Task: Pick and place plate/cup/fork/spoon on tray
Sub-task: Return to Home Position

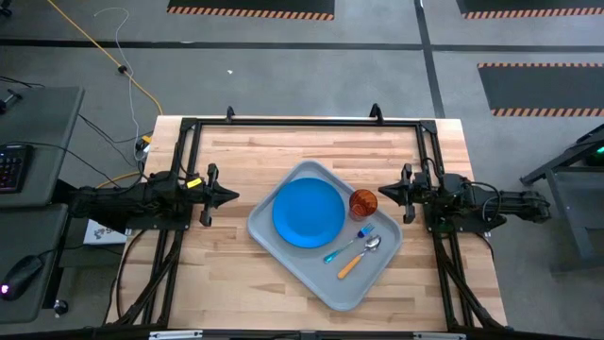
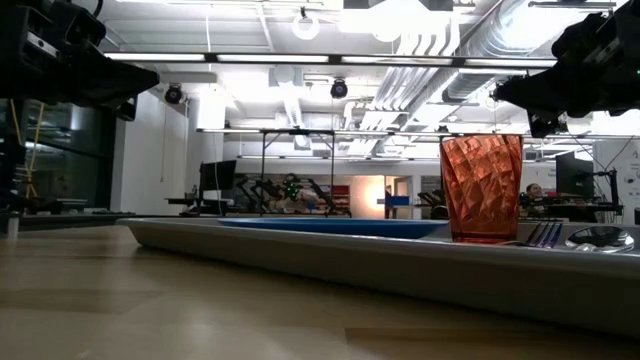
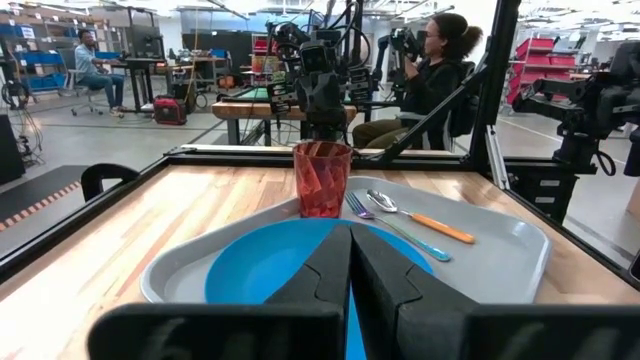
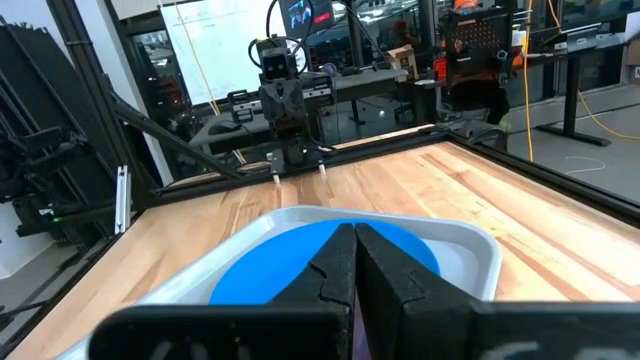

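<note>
The pale grey tray [image 1: 373,269] lies slantwise on the wooden table. On it rest the blue plate [image 1: 308,212], the red-orange cup [image 1: 363,202] standing upright, the teal-handled fork [image 1: 345,246] and the orange-handled spoon [image 1: 359,257]. My left gripper [image 1: 232,196] is shut and hovers level at the table's left, off the tray. My right gripper [image 1: 383,195] is shut and hovers level at the right, close by the cup. In the left wrist view the cup [image 3: 321,178], fork [image 3: 405,232] and spoon [image 3: 420,217] lie beyond the plate [image 3: 262,262].
A black frame [image 1: 302,123] runs around the table's far and side edges. Bare wood lies left of the tray and along the far side. People sit at desks [image 3: 435,62] in the room beyond the table.
</note>
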